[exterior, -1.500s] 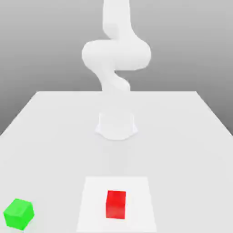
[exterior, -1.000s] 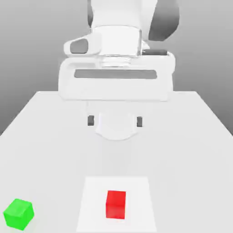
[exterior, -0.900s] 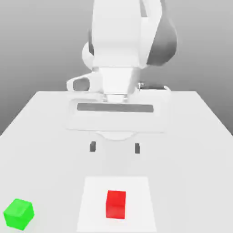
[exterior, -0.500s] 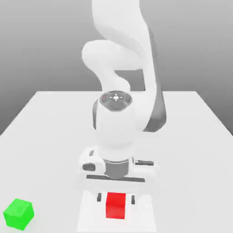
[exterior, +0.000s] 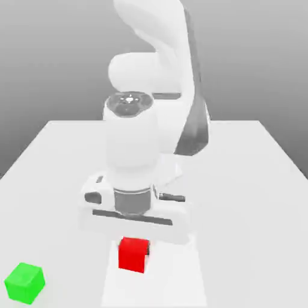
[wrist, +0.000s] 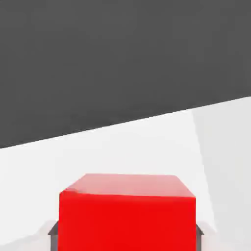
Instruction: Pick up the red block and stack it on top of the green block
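while the tool [exterior: 133, 243] hangs just under the wrist flange with the red block [exterior: 133, 254] directly beneath it, the relation that matters is sideways: the green block [exterior: 24, 282] sits toward the exterior view's left of the red block and a bit nearer the camera, well apart from it, down by the table [exterior: 252, 180] corner.

the red block looks lifted off the table, judging by the pale square patch [exterior: 180, 277] showing around and below it, though how high it sits is hard to read.

in the hand view the red block [wrist: 127, 211] sits close up between two dark finger pads [wrist: 53, 229] touching its sides, so the tool reads as clamped on the red block.

the block is a cube, so there is no long axis to line up; only its yaw against the green block counts, and the green one looks turned slightly relative to it.

judgement: next move is a carry toward the exterior view's left, then a descent onto the green block.

hidden or unclear:
- in the exterior view the fingers are masked by the hand body and the block.
- the red block's lower edge is cut off in the hand view.
- exact tilt of the wrist is hard to tell.
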